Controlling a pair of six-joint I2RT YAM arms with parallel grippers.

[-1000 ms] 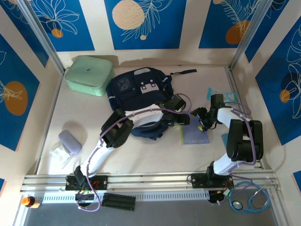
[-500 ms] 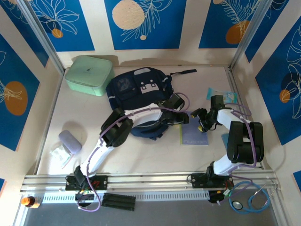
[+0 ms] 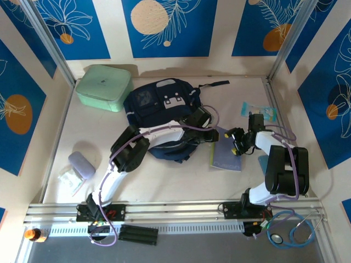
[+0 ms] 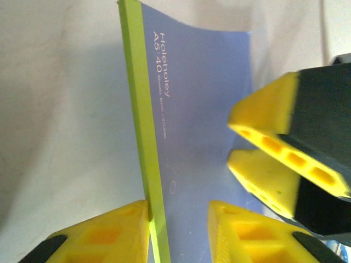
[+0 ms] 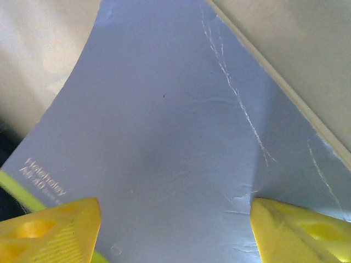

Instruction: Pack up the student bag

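**Both grippers on the notebook, bag lying beside it**

From the overhead camera I see the large navy-blue fabric backpack (image 3: 159, 104) lying on the pale table (image 3: 164, 181), towards the back and about mid-width. Its front pocket with the small white patches faces up. A mint-green rectangular case (image 3: 104, 86) sits just beside it on the left. My left arm reaches across the bag's near end.

Just right of the bag lies a lavender-blue A5 notebook with a lime-green spine (image 3: 226, 158), and both grippers meet over its far end.

In its own wrist view, the left gripper (image 4: 178, 227) has its jaws partly open and straddling the green spine. One yellow finger (image 4: 104, 238) sits outside the spine and touches it. The other is over the blue cover, with a strip of cover showing between it and the spine. I would not call that a grip. I cannot tell from this angle whether the inner finger rests on the cover or hangs above it.

The right gripper (image 5: 175, 230) stands wide open with nothing held. Its two yellow fingertips are spread apart, with the scratched blue cover between them. In the left wrist view its fingers sit close to the cover's right-hand edge.
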